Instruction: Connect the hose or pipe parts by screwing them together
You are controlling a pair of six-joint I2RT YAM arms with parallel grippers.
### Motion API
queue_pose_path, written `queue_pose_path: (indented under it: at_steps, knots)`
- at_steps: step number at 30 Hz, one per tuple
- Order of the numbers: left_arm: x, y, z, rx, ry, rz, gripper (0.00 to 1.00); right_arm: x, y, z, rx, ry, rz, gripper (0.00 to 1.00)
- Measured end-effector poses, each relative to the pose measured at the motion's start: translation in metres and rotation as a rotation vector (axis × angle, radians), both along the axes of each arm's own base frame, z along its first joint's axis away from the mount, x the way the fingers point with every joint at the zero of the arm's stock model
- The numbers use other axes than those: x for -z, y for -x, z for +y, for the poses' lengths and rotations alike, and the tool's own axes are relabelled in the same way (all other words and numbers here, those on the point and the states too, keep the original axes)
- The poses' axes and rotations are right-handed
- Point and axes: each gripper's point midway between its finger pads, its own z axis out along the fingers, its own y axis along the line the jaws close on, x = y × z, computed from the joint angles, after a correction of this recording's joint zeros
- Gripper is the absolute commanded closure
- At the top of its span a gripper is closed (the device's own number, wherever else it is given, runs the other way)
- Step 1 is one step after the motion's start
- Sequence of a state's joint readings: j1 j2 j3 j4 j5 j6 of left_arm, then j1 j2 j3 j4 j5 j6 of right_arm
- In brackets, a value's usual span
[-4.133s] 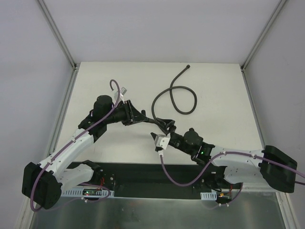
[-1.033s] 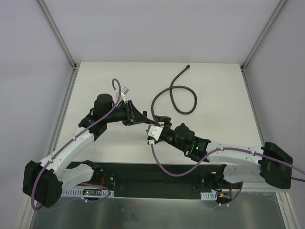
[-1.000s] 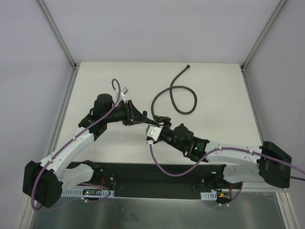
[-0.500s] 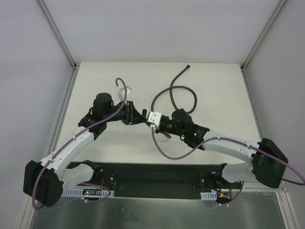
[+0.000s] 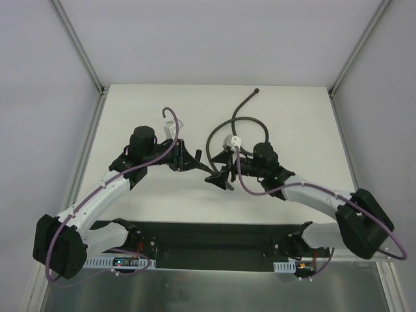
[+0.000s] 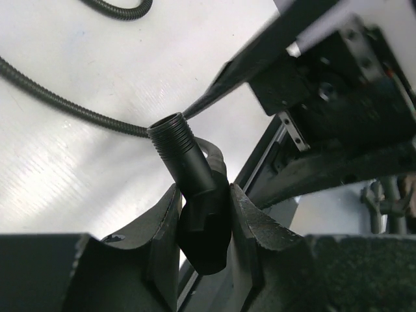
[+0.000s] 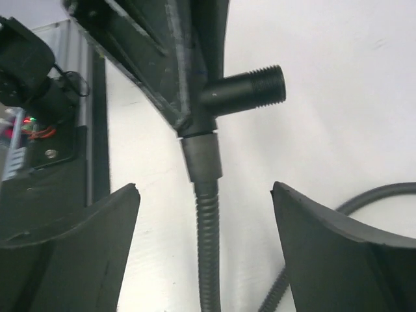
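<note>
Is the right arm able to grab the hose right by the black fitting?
Probably yes. The right end effector stands open with the hose straight between its fingers, nothing blocking; the left end effector grips only the fitting.

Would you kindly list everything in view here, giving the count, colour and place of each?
hose: one, dark grey, looped on the far middle of the table, near end meeting the fitting
T-shaped fitting: one, black, gripped mid-table, one threaded port bare, the hose's collar on another
table: one, white, under everything
walls: three, pale grey, left, back and right of the table
base plate: one, black, along the near edge
purple cables: two, purple, one along each arm
left arm, right arm: two, white and black, reaching to mid-table
left end effector: one, black, shut on the T-shaped fitting
right end effector: one, black, open, its fingers either side of the hose
</note>
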State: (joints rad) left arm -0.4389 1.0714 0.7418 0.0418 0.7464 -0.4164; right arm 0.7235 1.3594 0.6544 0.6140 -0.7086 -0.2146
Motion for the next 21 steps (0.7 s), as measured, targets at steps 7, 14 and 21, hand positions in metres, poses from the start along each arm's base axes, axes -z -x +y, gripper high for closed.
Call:
queue_pose_path:
  at_steps: [7, 14, 21]
  knots:
    - [-0.011, -0.001, -0.001, -0.13, 0.08, 0.213, 1.0, -0.044, 0.016, -0.009, 0.208, 0.016, -0.504, 0.19]
    - [-0.021, 0.003, -0.006, -0.208, 0.168, 0.444, 1.0, -0.041, 0.01, -0.005, 0.326, 0.191, -0.858, 0.44]
    - [-0.019, 0.003, -0.005, -0.251, 0.186, 0.544, 1.0, -0.032, -0.004, 0.001, 0.383, 0.325, -1.0, 0.99]
